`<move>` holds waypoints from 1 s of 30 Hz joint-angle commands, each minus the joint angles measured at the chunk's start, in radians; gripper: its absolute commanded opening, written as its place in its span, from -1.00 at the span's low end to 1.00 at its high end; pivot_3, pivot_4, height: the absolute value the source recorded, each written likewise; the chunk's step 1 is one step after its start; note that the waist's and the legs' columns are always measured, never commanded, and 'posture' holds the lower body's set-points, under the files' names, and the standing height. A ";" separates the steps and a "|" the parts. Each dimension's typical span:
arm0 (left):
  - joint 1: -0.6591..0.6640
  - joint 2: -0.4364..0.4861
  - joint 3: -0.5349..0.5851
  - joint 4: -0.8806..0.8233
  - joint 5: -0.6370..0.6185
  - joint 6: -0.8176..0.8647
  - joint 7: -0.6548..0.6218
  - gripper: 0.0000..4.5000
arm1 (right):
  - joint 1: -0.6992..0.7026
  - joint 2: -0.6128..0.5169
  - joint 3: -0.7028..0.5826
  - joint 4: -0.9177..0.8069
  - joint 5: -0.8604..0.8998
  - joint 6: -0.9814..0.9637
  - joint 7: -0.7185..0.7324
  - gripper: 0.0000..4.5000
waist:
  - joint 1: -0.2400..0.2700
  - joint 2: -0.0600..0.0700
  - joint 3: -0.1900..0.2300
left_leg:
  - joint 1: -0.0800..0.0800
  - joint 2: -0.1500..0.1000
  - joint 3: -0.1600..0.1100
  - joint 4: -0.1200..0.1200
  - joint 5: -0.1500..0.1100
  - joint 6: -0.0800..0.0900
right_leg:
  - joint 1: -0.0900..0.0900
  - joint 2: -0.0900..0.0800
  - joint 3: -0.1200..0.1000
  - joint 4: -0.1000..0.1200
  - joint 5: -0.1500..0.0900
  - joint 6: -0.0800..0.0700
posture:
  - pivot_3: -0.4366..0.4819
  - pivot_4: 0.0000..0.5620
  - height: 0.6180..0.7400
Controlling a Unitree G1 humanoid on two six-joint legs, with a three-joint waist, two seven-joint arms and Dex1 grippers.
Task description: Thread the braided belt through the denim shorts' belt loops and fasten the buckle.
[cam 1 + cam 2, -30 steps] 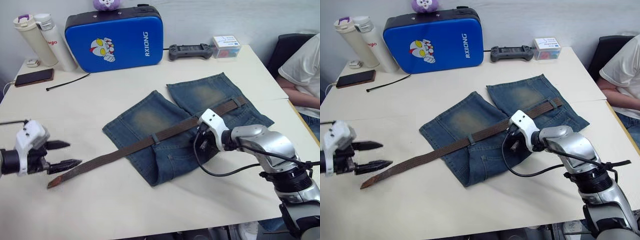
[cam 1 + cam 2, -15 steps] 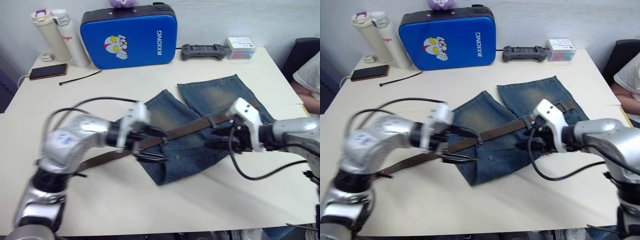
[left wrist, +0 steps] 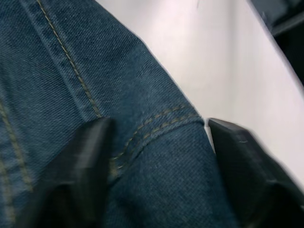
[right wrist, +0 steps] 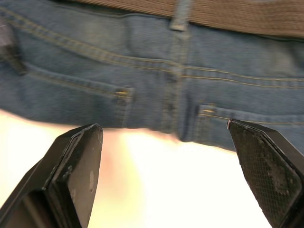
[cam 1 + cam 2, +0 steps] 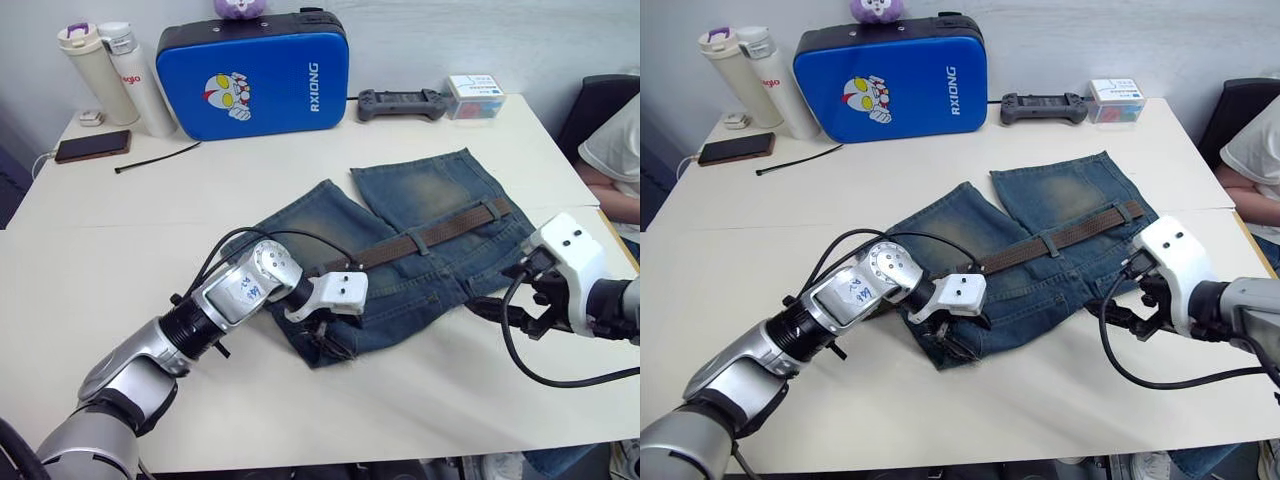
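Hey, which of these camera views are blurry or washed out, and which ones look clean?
Left eye and right eye views: evenly lit and sharp, with the denim shorts and braided belt crisp. Left wrist view: soft focus, the left gripper fingers smeared against the denim. Right wrist view: the table glares to near white and the shorts' stitching looks slightly blurred.

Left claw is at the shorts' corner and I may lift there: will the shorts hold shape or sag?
The shorts will probably sag; they lie flat and limp like soft denim. The thick stitched hem between the left claw fingers should give decent grip. The belt, through a loop, would likely drag along.
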 commanded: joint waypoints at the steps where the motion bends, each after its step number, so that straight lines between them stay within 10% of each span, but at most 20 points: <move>1: 0.010 0.072 0.002 0.045 0.066 -0.086 -0.084 -0.34 | 0.003 -0.014 -0.046 -0.031 0.009 -0.019 -0.004 1.00 | -0.002 0.000 0.000 | 0.000 0.000 0.000 0.000 0.000 0.000 | 0.000 0.000 0.000 0.000 0.000 0.000 | -0.05 -0.47 1.00; 5: 0.014 0.183 0.050 0.083 0.107 -0.175 -0.143 -0.99 | 0.012 -0.046 -0.008 -0.026 0.032 -0.083 0.038 1.00 | -0.010 0.000 0.000 | 0.000 0.001 0.000 0.000 0.000 0.000 | 0.000 0.001 0.000 0.001 0.000 0.000 | -0.05 -0.47 1.00; 20: -0.024 0.328 0.296 0.679 0.144 -0.691 -0.215 -0.99 | -0.164 -0.007 0.301 0.136 0.004 -0.265 0.037 1.00 | -0.027 0.000 0.000 | 0.001 0.001 0.000 0.000 0.000 0.000 | 0.000 0.000 -0.001 0.002 0.000 -0.001 | -0.05 -0.47 1.00; 30: 0.056 0.386 0.599 0.455 -0.179 -0.218 -0.322 0.76 | -0.334 0.113 0.253 0.414 0.034 -0.301 0.012 1.00 | -0.027 -0.001 0.000 | -0.002 0.001 0.000 0.001 0.000 0.000 | -0.003 0.000 -0.001 0.006 0.000 -0.001 | -0.05 -0.47 1.00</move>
